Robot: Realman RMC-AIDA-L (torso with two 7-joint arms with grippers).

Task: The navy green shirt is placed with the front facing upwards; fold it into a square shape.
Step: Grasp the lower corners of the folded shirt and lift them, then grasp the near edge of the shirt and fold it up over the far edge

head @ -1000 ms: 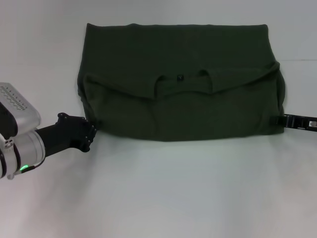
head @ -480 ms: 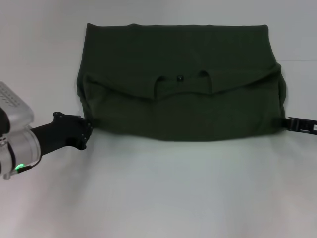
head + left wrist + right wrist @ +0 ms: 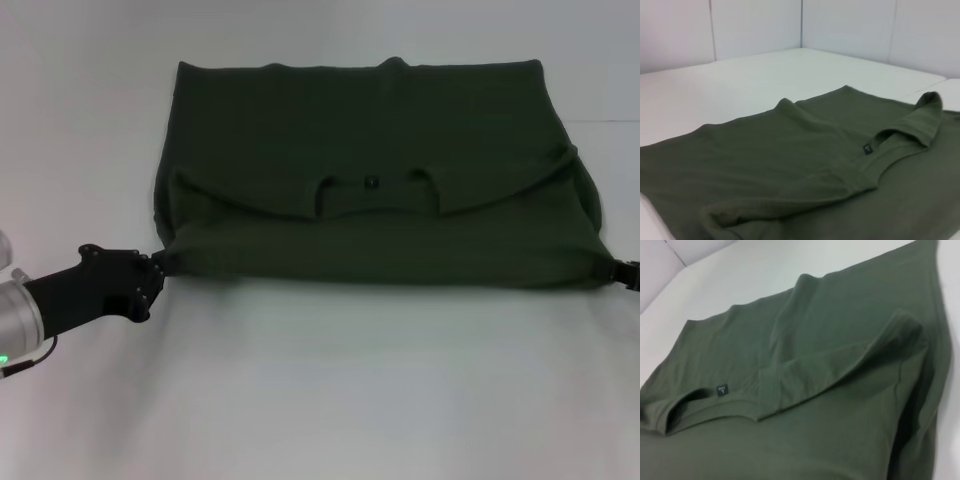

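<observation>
The navy green shirt [image 3: 370,130] lies folded across the far half of the white table [image 3: 350,400], its collar and small dark neck label [image 3: 370,182] facing up in the middle. My left gripper [image 3: 152,272] is at the shirt's near left corner, shut on the cloth, which is drawn out to a point there. At the frame's right edge my right gripper [image 3: 628,272] holds the near right corner the same way. The near edge is pulled straight between them. The wrist views show the shirt [image 3: 790,165] [image 3: 830,340] close up, with the label [image 3: 867,148] [image 3: 721,389]; no fingers show there.
The bare white tabletop stretches from the shirt's near edge to the front. White walls [image 3: 755,25] close off the table's far side and meet in a corner.
Both grippers have moved outward and slightly toward me. The shirt's near edge has stretched wider and straighter, its right side reaching farther right, and a small bump has risen on the far edge.
</observation>
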